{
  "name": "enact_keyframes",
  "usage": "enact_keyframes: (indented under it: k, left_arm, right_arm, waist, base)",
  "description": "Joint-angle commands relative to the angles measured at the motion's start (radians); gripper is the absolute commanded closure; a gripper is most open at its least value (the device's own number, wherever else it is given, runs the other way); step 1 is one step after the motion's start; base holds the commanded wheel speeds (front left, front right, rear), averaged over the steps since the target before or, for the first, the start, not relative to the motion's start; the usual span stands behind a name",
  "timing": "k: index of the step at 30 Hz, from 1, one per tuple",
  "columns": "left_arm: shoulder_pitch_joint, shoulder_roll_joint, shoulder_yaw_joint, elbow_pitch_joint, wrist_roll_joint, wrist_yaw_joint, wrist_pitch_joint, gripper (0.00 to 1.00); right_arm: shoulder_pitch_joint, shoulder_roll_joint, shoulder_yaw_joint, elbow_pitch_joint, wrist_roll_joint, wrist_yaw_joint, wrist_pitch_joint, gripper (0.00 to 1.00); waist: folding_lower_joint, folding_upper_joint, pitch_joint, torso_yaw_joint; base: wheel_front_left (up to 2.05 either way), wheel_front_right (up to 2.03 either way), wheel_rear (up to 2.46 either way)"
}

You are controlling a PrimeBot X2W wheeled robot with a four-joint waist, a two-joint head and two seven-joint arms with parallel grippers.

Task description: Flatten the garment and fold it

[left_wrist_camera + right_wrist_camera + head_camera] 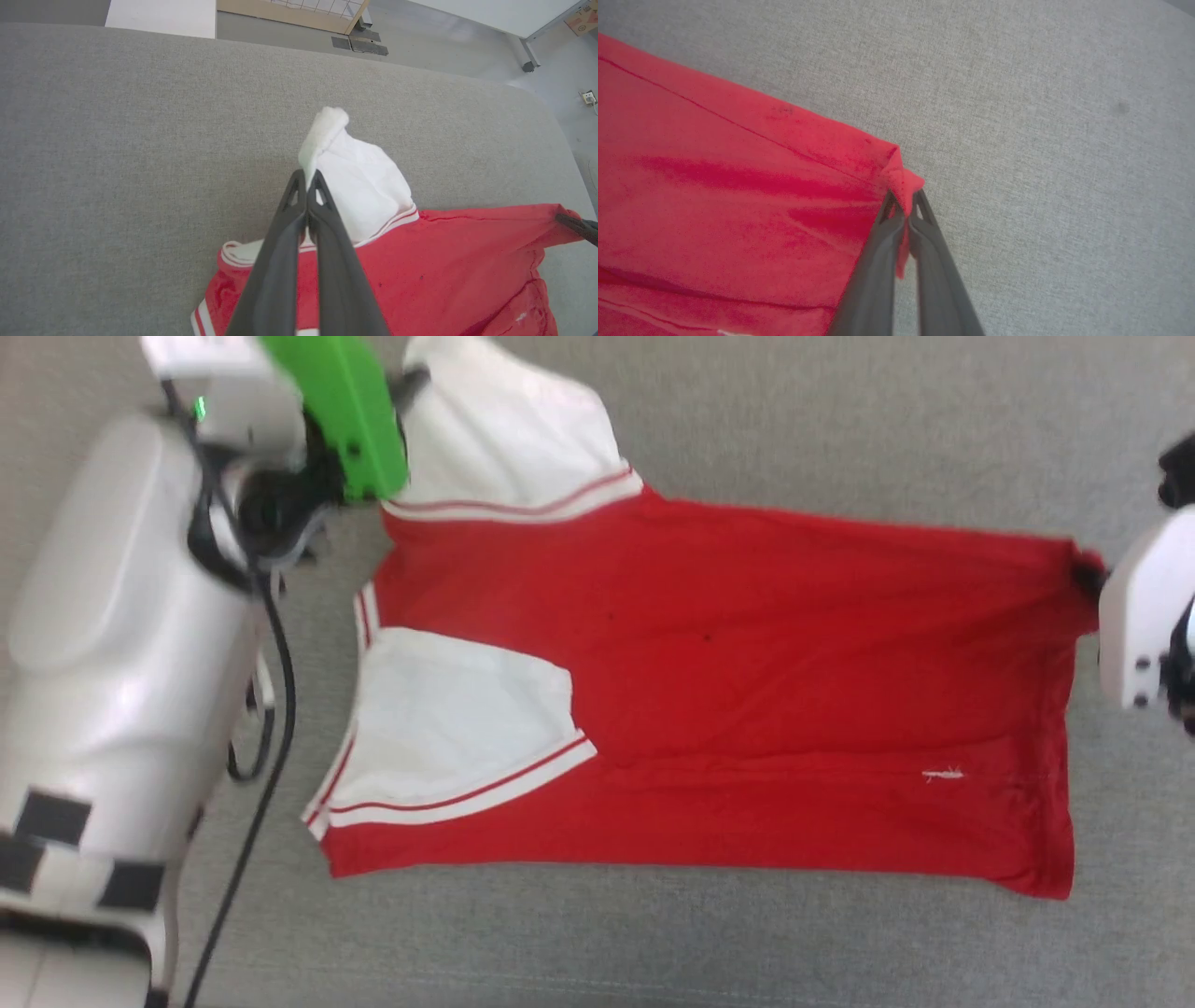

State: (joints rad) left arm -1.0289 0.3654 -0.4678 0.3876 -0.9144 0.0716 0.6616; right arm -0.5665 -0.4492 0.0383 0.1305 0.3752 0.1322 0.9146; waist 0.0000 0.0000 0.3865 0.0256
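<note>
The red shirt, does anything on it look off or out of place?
Yes. One white sleeve lies folded inward over the red shirt instead of spread out, and a small white fleck sits near its hem.

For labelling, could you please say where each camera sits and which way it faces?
Head view: on the head, facing down at the garment on a grey surface; left arm shows.
Left wrist view: wrist-mounted, along the left gripper, shut on the white sleeve.
Right wrist view: wrist-mounted, along the right gripper, shut on the hem corner.
Head and left wrist views share that sleeve.
</note>
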Motion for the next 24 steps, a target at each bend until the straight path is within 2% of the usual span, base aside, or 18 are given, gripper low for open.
enact_keyframes:
  k: [1,6,15,24]
  left_arm:
    - [0.053,0.013,0.007,-0.019,-0.015,0.004,-0.007,1.00]
    - [0.191,0.041,0.023,-0.095,-0.045,0.032,-0.016,1.00]
    - [0.468,0.073,0.082,-0.243,-0.107,0.109,-0.070,1.00]
    - [0.699,0.060,0.110,-0.282,-0.166,0.164,-0.107,1.00]
  right_arm:
    - [0.036,0.008,-0.008,-0.002,0.004,-0.002,-0.009,1.00]
    - [0.123,0.028,-0.027,-0.007,0.006,-0.002,-0.034,1.00]
    - [0.260,0.074,-0.046,0.014,0.012,-0.002,-0.071,1.00]
    - [0.339,0.100,-0.045,0.041,0.008,-0.002,-0.095,1.00]
  waist:
    - [0.0000,0.0000,-0.096,0.036]
    - [0.0000,0.0000,-0.151,0.047]
    - [0.0000,0.0000,-0.201,0.062]
    - [0.0000,0.0000,-0.217,0.050]
  base:
    - [0.00,0.00,0.00]
    - [0.00,0.00,0.00]
    - [0.00,0.00,0.00]
    - [0.00,0.00,0.00]
